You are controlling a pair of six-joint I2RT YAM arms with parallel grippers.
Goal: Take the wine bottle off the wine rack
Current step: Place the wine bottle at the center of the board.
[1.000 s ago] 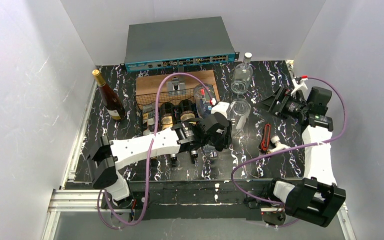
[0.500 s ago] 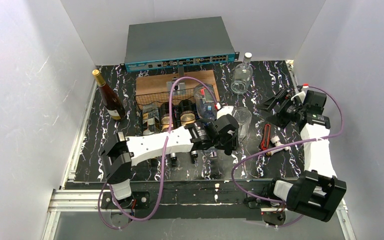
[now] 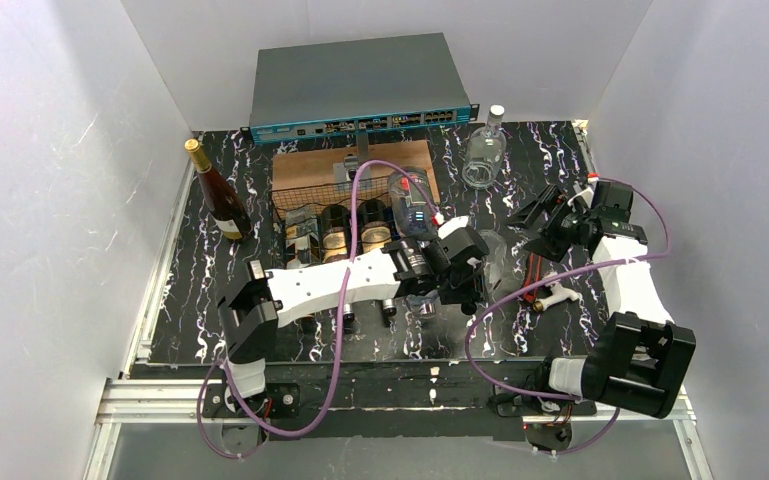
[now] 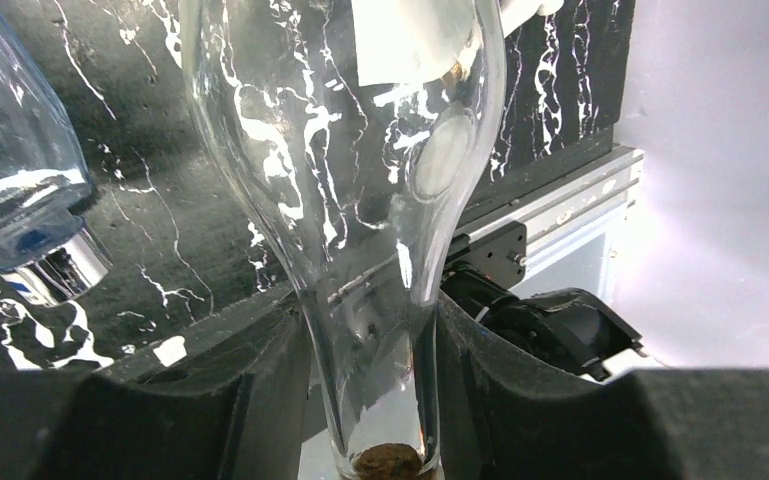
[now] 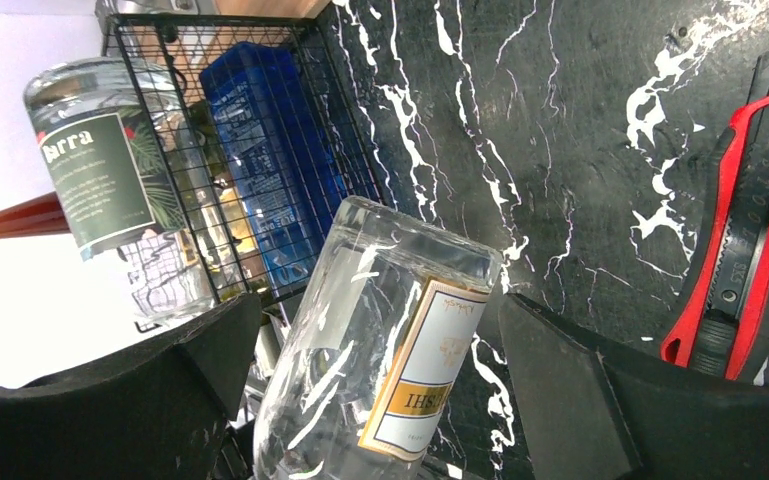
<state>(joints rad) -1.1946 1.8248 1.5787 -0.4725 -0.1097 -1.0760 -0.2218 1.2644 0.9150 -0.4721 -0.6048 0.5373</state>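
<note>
Black marbled table (image 3: 210, 290), white walls on three sides, a switch (image 3: 355, 80) at the far edge. The rack (image 3: 305, 195) sits far-centre on a board (image 3: 380, 158). Your bottle (image 4: 340, 150), clear glass and corked, is off the rack and just right of it, tilted over the table. Your left gripper (image 3: 463, 268) has its fingers narrow around the neck. The right gripper (image 5: 380, 315) stands wide, one finger on each side of the labelled body; you cannot tell from here whether either touches the glass.

To do this step well, as I judge it: a neck grip on smooth glass lets the heavy end swing, so move slowly. Close the right fingers on the body for support before you lower it. Set it down on the bare patch right of the rack, away from the knife (image 5: 750, 230).

Count: four racked bottles (image 3: 373, 225), as far as the arm lets you see; one bottle held; two standing, an amber bottle (image 3: 222, 200) at far left and a capped bottle (image 3: 483, 155) at far right; one knife, one board, one switch.
</note>
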